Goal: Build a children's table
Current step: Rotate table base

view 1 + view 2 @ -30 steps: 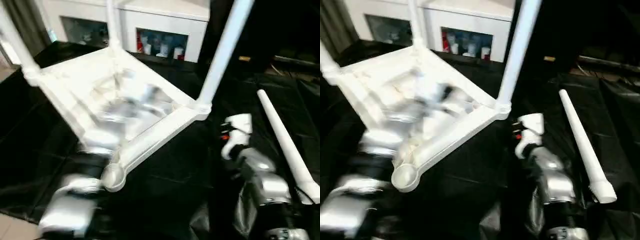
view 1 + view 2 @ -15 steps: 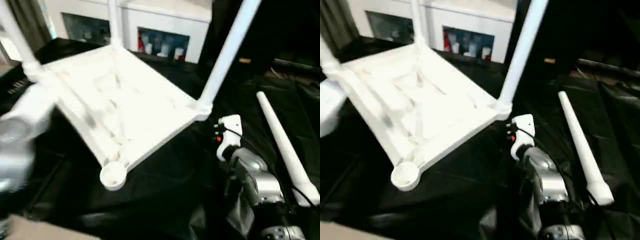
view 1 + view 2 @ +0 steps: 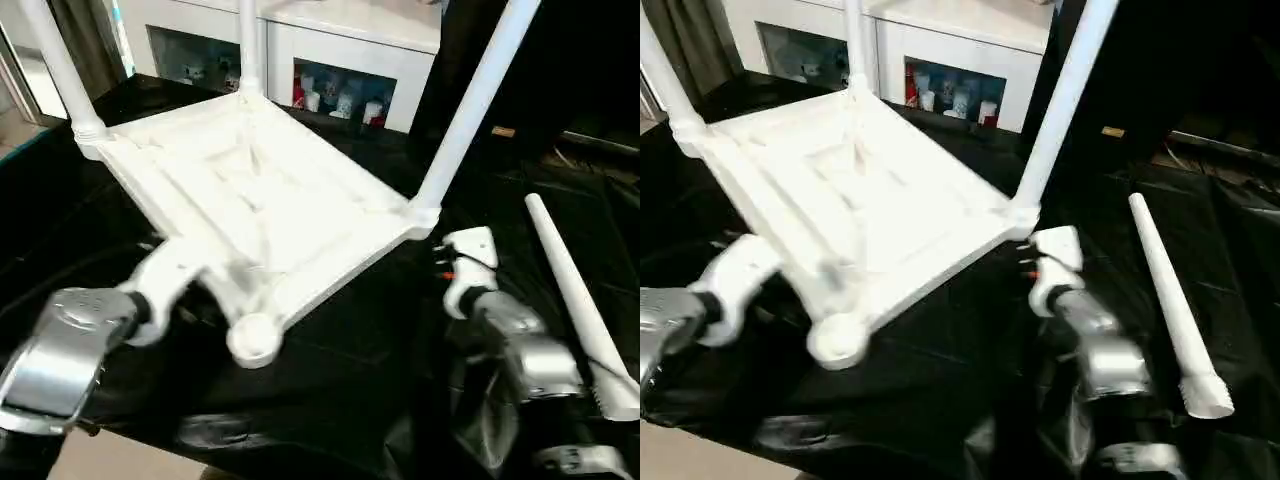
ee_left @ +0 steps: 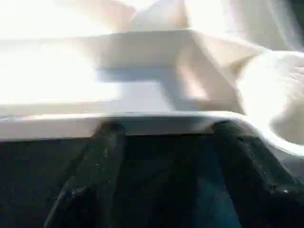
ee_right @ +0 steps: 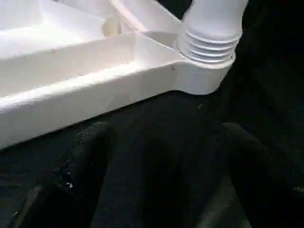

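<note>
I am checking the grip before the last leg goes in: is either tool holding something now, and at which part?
Nothing is held. Both the left tool and the right tool stand open beside the tabletop rim.

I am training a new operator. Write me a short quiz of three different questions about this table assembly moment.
1. True or false: the tabletop lies with its ribbed underside facing up.
2. How many legs already stand in corner sockets? A) one B) three C) four
3. Fill in: the loose leg lies on the black cloth, on the robot's ____ side.

Key:
1. True.
2. B. Three stand upright; the near socket is empty.
3. Right. It lies beyond the right gripper, whose fingers are apart near a fitted leg's corner. The left gripper is at the tabletop's edge.
</note>
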